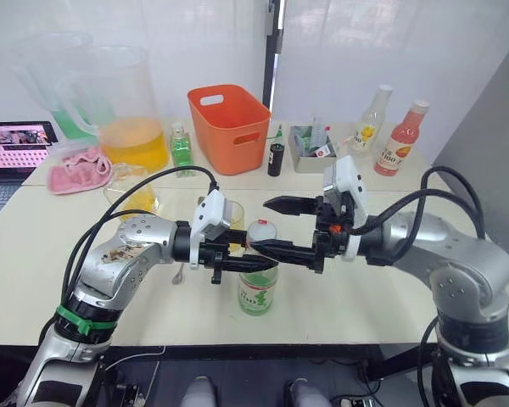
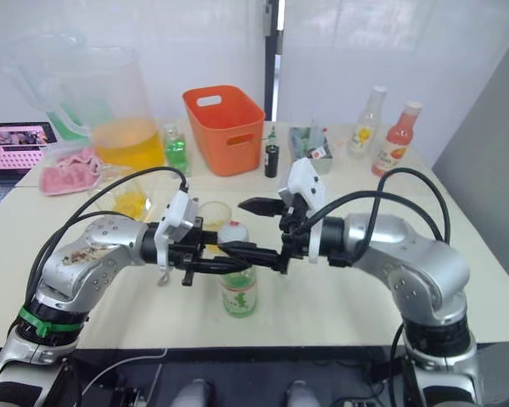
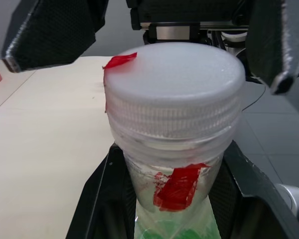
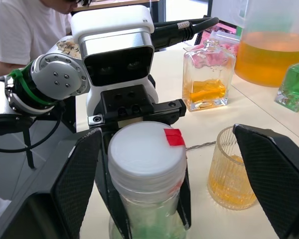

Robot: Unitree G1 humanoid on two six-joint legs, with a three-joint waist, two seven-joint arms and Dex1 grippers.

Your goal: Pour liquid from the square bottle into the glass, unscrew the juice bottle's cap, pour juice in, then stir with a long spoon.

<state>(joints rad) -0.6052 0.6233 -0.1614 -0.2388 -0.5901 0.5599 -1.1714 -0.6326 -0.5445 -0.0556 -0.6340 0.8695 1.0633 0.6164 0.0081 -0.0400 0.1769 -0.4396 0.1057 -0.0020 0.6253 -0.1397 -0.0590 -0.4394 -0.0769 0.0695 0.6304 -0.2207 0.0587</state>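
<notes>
- The juice bottle (image 1: 257, 292) stands upright on the cream table (image 1: 34, 271), near its front edge, between the two arms; its green label is only partly readable.
- The left gripper (image 1: 253, 264) is clenched on the juice bottle's neck, just below the cap; in the left wrist view its black fingers (image 3: 107, 199) press against both sides of the neck level with a patch of red tape.
- The cap (image 3: 173, 84) is white, ribbed, with a bit of red tape at its edge, and sits screwed on the bottle.
- The right gripper (image 1: 276, 225) is spread wide, one finger above and behind the cap, the other beside the bottle neck; neither touches the cap in the right wrist view.
- The glass (image 4: 231, 169), ribbed, holds a little yellow-orange liquid (image 4: 228, 189) and stands just behind the juice bottle.
- The square bottle (image 4: 208, 82) stands farther back toward the robot's left, partly filled with the same liquid.
- The long spoon's thin handle (image 4: 202, 145) lies on the table between the square bottle and the glass.
- At the back: a large pitcher (image 1: 127, 110) of orange liquid, an orange basket (image 1: 229, 127), and a pink-labelled bottle (image 1: 401, 140) reading "C100".
</notes>
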